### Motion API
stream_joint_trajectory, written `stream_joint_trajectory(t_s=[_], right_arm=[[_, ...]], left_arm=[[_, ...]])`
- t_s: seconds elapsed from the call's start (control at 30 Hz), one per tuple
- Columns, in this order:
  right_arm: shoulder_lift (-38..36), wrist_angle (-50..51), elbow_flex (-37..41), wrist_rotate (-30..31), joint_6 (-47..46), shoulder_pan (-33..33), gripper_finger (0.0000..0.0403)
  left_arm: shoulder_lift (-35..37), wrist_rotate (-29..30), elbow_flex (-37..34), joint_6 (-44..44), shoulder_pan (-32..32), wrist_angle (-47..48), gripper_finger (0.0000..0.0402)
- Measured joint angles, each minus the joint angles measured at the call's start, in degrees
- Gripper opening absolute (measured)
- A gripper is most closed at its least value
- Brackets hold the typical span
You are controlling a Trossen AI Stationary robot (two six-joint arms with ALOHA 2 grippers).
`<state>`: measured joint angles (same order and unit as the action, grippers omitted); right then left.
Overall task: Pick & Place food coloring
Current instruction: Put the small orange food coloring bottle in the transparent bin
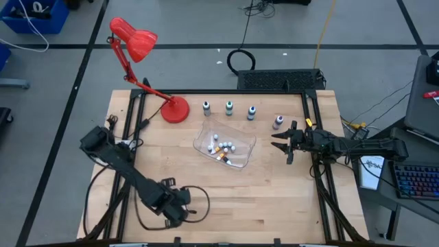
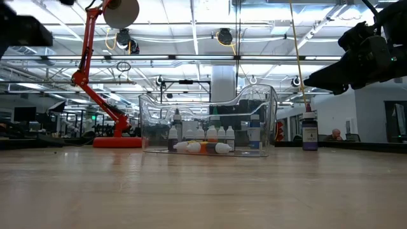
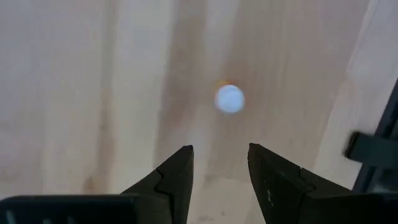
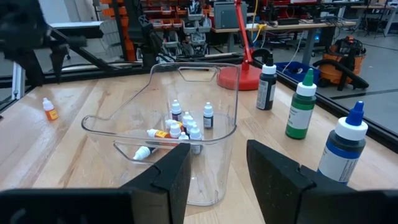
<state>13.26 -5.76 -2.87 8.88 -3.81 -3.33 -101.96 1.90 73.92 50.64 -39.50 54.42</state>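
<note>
Four food coloring bottles (image 1: 228,108) are lined up upright above frame centre, behind the clear container (image 1: 206,144). Right gripper (image 1: 282,142) is held part-open and empty, right of centre. Left gripper (image 1: 185,206) sits part-open, empty, lower left.

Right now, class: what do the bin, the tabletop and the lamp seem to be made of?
Bin: clear glossy plastic, probably; the bottles show through its walls. Tabletop: pale wood, matte, with visible grain and plank seams. Lamp: red, glossy shade, likely painted metal or plastic.

I see a pale, matt wooden table (image 1: 274,199), a clear glossy plastic container (image 1: 243,140), and a glossy red lamp (image 1: 137,41).
</note>
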Motion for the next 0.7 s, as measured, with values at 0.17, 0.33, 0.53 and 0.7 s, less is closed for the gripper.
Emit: stream_joint_trajectory(t_s=[0.17,0.33,0.53,0.7], right_arm=[[-0.01,0.0,0.0,0.0,0.0,0.0,0.0144],[0.0,0.01,0.0,0.0,0.0,0.0,0.0144],[0.0,0.02,0.0,0.0,0.0,0.0,0.0144],[0.0,0.02,0.0,0.0,0.0,0.0,0.0144]], left_arm=[[-8.96,-4.84,6.91,-6.96,0.47,9.34,0.0154],[-12.28,-4.04,10.89,-7.82,0.39,15.5,0.0154],[-11.58,0.58,12.3,-5.52,-0.03,15.19,0.0154],[-11.6,1.04,12.6,-7.08,-0.52,11.9,0.0154]])
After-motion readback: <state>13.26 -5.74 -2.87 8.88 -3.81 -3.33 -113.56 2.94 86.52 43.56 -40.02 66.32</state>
